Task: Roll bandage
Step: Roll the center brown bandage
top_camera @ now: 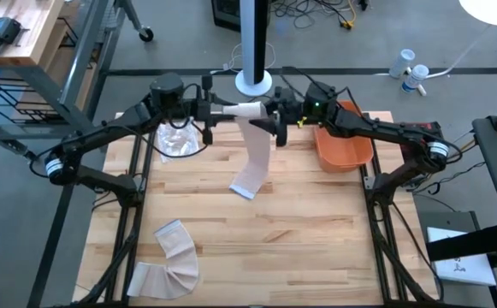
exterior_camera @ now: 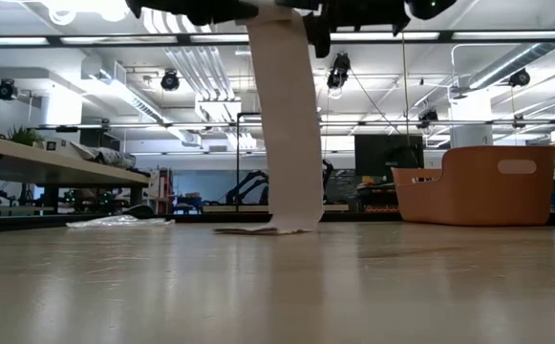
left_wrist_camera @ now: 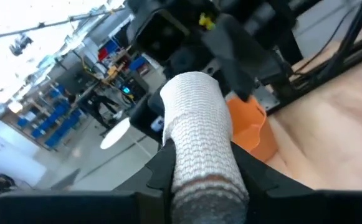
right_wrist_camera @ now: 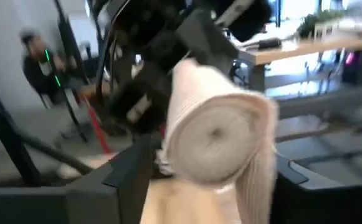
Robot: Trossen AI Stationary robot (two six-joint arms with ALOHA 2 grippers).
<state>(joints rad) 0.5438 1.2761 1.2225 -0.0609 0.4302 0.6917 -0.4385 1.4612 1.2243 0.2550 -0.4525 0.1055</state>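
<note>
The bandage roll [top_camera: 245,109] is held aloft at the upper centre of the high view, its tail [top_camera: 255,154] hanging to the bench [top_camera: 316,222]. The left gripper [top_camera: 207,111] is clenched on one end of the roll; the right gripper [top_camera: 279,115] sits at the other end, and whether its jaws grip cannot be told. The woven fabric is judged light, soft and easily squashed, so it is best held at the ends.
</note>
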